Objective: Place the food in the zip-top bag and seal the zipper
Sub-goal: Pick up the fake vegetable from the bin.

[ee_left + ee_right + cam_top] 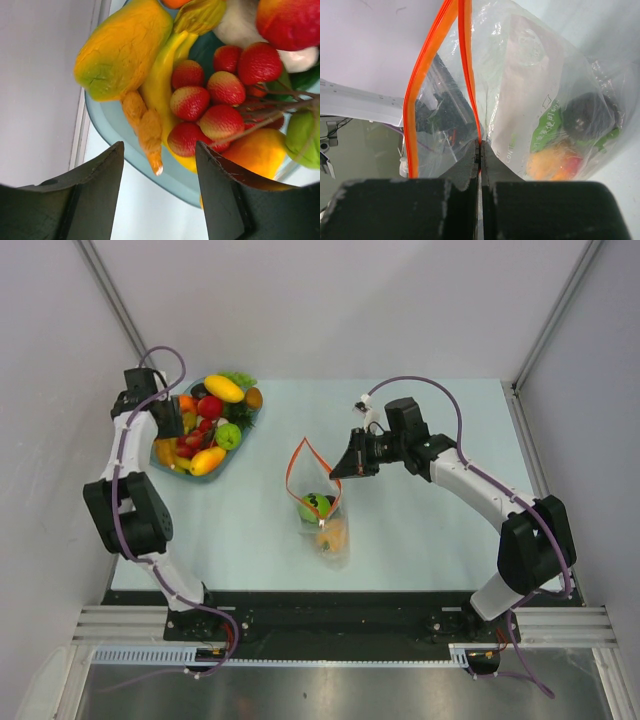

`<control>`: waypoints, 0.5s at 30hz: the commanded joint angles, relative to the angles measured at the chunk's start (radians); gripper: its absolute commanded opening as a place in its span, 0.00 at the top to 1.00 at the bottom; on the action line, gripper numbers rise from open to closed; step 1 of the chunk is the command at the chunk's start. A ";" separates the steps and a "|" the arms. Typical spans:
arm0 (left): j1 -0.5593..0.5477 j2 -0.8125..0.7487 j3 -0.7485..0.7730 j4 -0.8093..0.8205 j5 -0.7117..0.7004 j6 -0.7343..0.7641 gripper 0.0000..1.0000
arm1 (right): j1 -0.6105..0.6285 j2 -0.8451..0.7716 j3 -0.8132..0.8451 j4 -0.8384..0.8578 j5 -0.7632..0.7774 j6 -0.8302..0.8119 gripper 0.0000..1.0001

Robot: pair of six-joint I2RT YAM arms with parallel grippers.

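Pale blue-green desk [430, 530], white walls on three sides. Far left: bluish dish [107, 127] heaped with food [212, 425]. Mid-desk: bag [328, 525], long axis running far-to-near, mouth at the far end. A green piece [316, 506] and an orange piece [334, 536] are already inside, toward the closed bottom.

Right hand [480, 150]: jaws fully closed, pinching one lip of the zipper [422, 85] on the right side of the mouth. The two red-orange strips stand apart, so the mouth gapes in a loop. Unsealed.

Left hand [159, 150]: over the near-left part of the dish, fingers well apart, nothing between them. Straight ahead of the fingertips: a cluster of lychees [210, 100] and a thin orange root-shaped piece [145, 130]. No contact visible.

Judgement: a pick comes next, and it falls to the left arm, which is right at the dish; the right is tied up at the bag. From the dish, the bag's mouth lies to the right and a little nearer. It opens toward the far side, so a carried piece should enter from the far end, along the long axis.
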 commanded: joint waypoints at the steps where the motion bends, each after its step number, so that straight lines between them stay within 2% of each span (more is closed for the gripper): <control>1: -0.020 0.054 0.052 0.026 -0.131 0.016 0.39 | -0.002 0.006 0.010 0.031 -0.017 0.000 1.00; 9: -0.028 0.108 0.058 0.011 -0.225 0.011 0.50 | -0.004 0.021 0.012 0.037 -0.025 0.004 1.00; 15: -0.029 0.102 0.118 -0.075 -0.170 -0.020 0.75 | -0.004 0.015 0.007 0.036 -0.023 0.003 1.00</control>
